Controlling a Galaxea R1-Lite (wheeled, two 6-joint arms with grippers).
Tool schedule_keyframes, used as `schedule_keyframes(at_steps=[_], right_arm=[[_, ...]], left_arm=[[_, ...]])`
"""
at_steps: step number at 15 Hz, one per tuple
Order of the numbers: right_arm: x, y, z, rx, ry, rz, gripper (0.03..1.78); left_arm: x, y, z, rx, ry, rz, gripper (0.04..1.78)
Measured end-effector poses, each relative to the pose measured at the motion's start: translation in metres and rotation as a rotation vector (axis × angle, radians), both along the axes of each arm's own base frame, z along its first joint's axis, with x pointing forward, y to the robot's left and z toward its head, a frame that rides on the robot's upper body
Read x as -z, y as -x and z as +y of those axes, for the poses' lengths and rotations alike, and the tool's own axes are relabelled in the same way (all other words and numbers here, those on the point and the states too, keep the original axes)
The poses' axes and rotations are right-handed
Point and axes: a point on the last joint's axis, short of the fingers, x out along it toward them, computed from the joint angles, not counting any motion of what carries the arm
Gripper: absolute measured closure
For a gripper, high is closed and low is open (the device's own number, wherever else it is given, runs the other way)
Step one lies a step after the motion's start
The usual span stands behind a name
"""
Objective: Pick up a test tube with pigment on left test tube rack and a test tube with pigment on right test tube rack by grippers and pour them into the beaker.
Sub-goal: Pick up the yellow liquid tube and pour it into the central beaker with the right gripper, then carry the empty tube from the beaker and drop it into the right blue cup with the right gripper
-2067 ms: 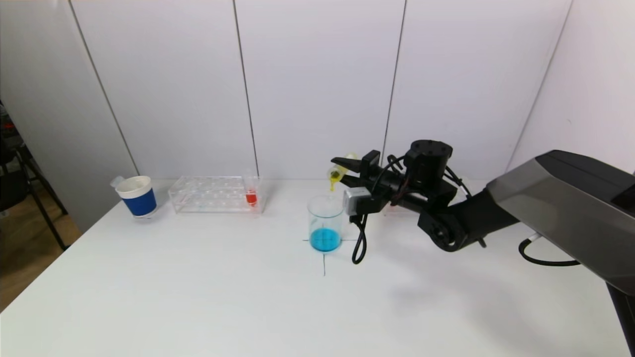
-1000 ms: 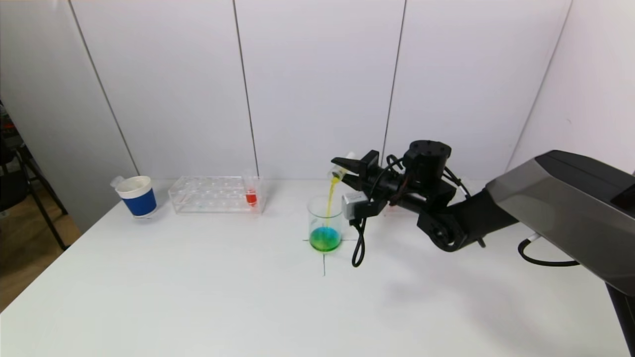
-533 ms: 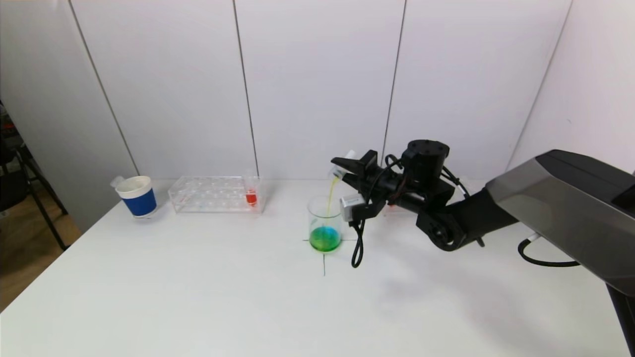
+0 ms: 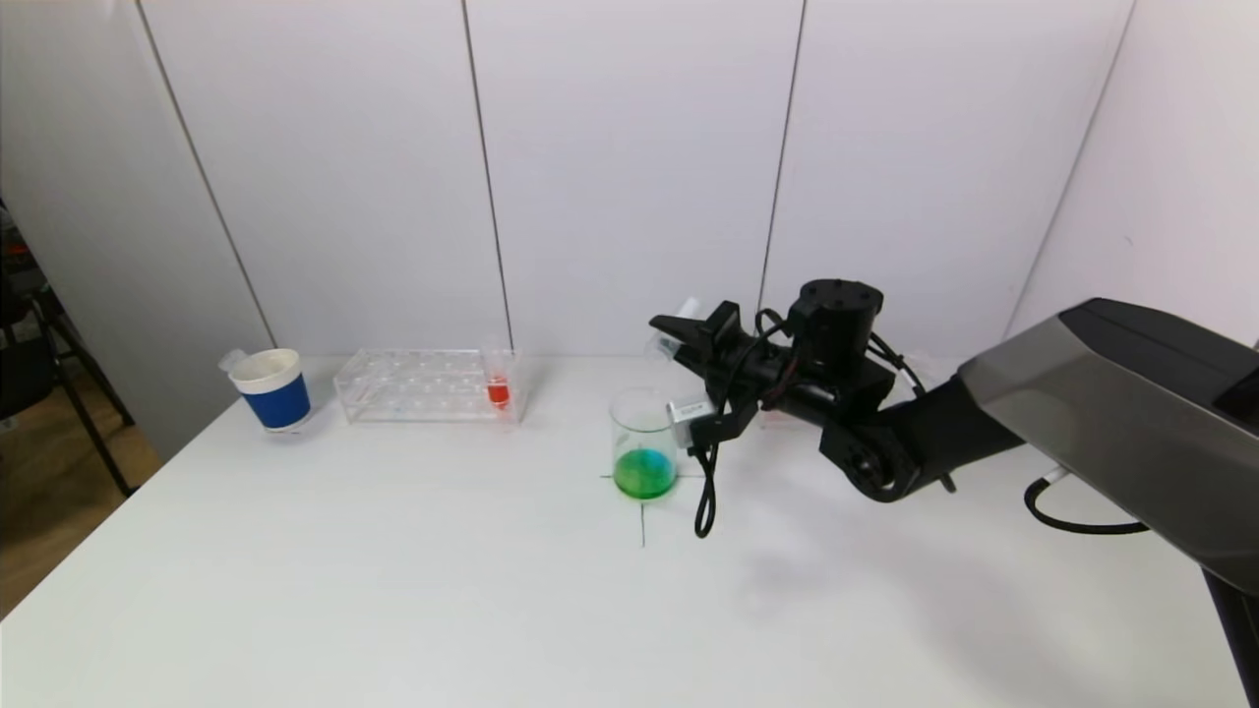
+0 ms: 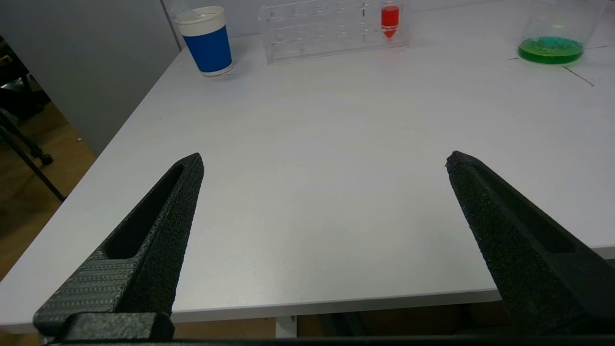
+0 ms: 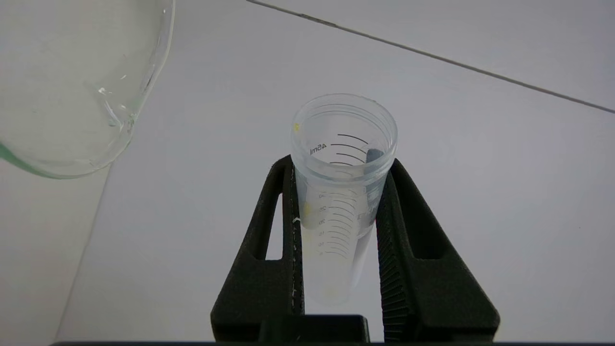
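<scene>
My right gripper (image 4: 677,337) is shut on a clear test tube (image 6: 336,192), now empty but for yellow traces, held tilted just above and beside the glass beaker (image 4: 644,442). The beaker holds green liquid and shows in the left wrist view (image 5: 552,38) and the right wrist view (image 6: 81,86). The left test tube rack (image 4: 428,385) holds a tube of red pigment (image 4: 499,391). The right rack is mostly hidden behind my right arm. My left gripper (image 5: 324,161) is open and empty, well above the table's front left edge, out of the head view.
A blue and white paper cup (image 4: 272,388) stands left of the left rack. A black cable (image 4: 706,492) hangs from my right wrist beside the beaker. A cross mark (image 4: 642,511) lies under the beaker.
The yellow stream into the beaker has stopped; the tube has emptied. The beaker's liquid went from blue to green. My right gripper turned a little, staying in about the same place.
</scene>
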Motion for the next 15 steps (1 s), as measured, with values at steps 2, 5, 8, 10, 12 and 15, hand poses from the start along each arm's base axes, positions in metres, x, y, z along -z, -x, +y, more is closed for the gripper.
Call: schedule_keyframes(at_steps=[2,5,8,10,12,15], right_arm=[[-0.0005,0.0,-0.0003,0.005,0.008,-0.01,1.32],[-0.0003,0.0017,-0.001,0.001,0.002,0.021,1.32],[0.0004,0.0031,-0.0003,0.0,-0.084,0.146,1.32],[-0.0009,0.0041,0.0002,0.002,-0.152,0.24,1.32],[0.0005,0.0052,-0.0001,0.011,-0.213,0.358,1.32],[-0.0055,0.009,0.0004,0.056,-0.368,0.523,1.32]], left_arm=[[0.0,0.0,0.0,0.0,0.0,0.0,0.06],[0.0,0.0,0.0,-0.001,-0.001,0.0,0.06],[0.0,0.0,0.0,0.0,-0.001,0.0,0.06],[0.0,0.0,0.0,-0.001,0.0,0.0,0.06],[0.0,0.0,0.0,-0.001,0.0,0.0,0.06],[0.0,0.0,0.0,-0.001,-0.001,0.0,0.06]])
